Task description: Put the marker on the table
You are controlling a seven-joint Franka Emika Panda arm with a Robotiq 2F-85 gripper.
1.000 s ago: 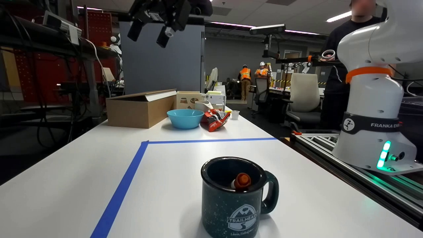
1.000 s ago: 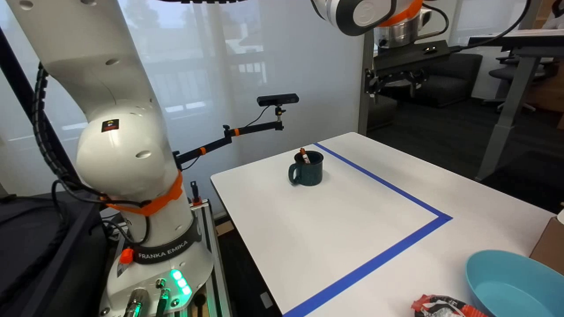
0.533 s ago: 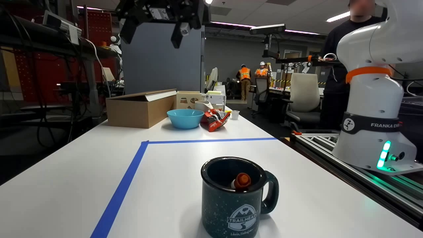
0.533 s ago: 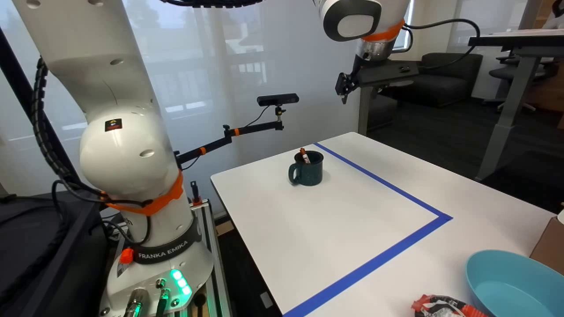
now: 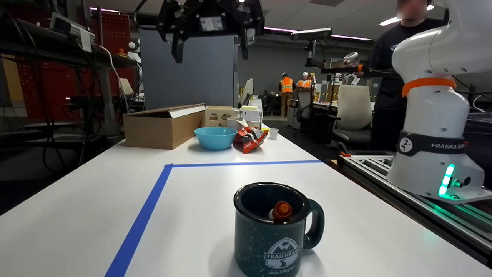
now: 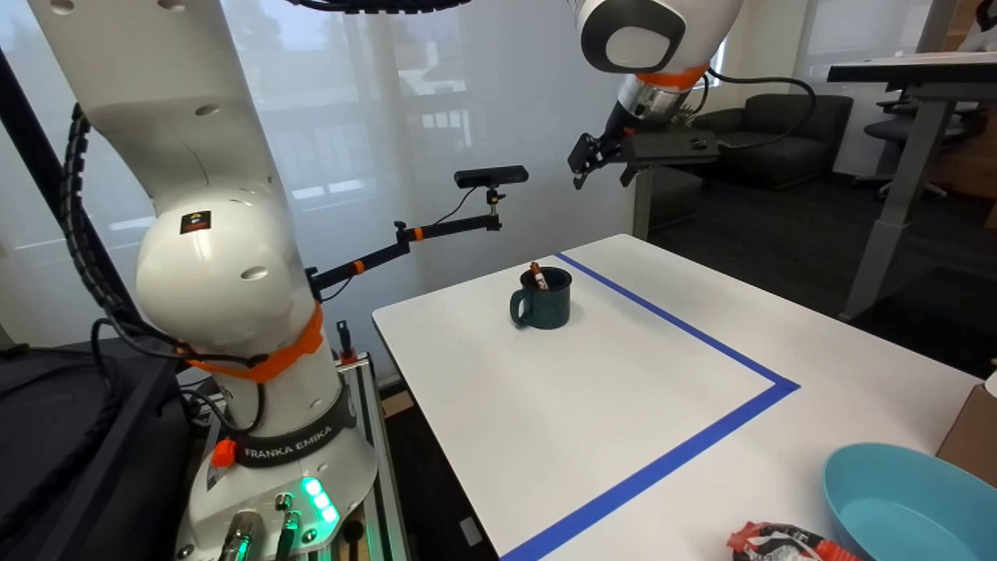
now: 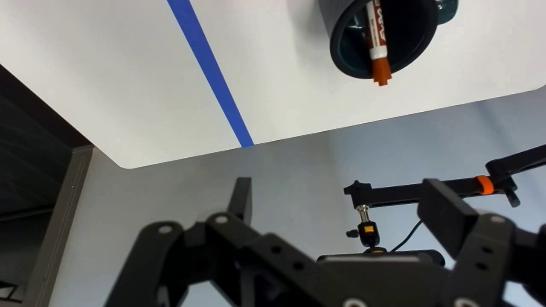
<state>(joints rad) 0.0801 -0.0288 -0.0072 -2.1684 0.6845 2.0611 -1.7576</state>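
The marker, white with an orange-brown cap and label, leans cap-up inside a dark green mug. In both exterior views the marker (image 5: 282, 210) (image 6: 538, 275) pokes from the mug (image 5: 265, 246) (image 6: 551, 308), which stands upright on the white table (image 5: 200, 215) (image 6: 607, 389). In the wrist view the marker (image 7: 377, 42) and mug (image 7: 335, 17) are at the top, the cap at the rim; the table (image 7: 128, 85) fills the upper part. My gripper (image 5: 211, 57) (image 6: 601, 183) (image 7: 337, 183) is open and empty, high above the table and apart from the mug.
Blue tape (image 5: 150, 207) (image 6: 685, 444) marks lines on the table. A blue bowl (image 5: 215, 138), a red packet (image 5: 251, 139) and a cardboard box (image 5: 165, 127) stand at one end. A camera arm (image 6: 405, 241) extends beside the table edge. A person (image 5: 403, 77) stands behind the robot.
My gripper has turned and shifted in both exterior views, leftward overall in the one with the robot base at left. Its two fingers now show apart. Marker and mug have not moved.
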